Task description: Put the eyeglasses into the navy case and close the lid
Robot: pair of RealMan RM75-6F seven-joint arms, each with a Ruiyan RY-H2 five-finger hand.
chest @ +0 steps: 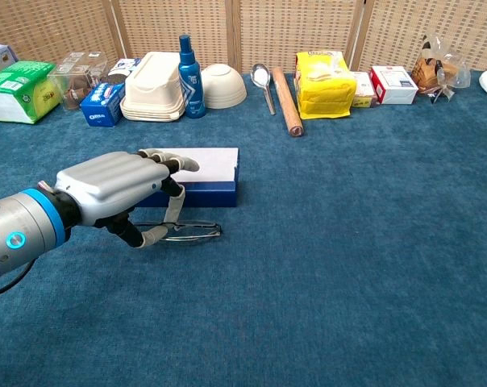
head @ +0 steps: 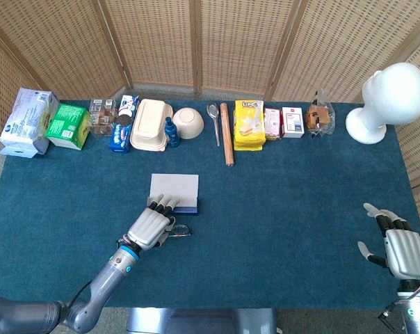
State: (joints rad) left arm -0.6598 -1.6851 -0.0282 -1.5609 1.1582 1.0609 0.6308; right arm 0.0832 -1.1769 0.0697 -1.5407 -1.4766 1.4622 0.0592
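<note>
Blue felt table (head: pixel 279 202), wicker screens (head: pixel 231 42) behind; left hand (chest: pixel 118 189) pinching eyeglasses (chest: pixel 191 232) beside navy case (chest: pixel 203 173); right hand (head: pixel 398 247) spread wide, empty.

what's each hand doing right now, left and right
Left hand: pinching the eyeglasses just in front of the navy case.
Right hand: open, holding nothing.

Eyeglasses (chest: pixel 189 231): thin dark wire frame, lying flat on the blue cloth just in front of the case, partly hidden from above. Navy case (chest: pixel 200 181): rectangular, low, pale top face, lid down, resting flat mid-table.
</note>
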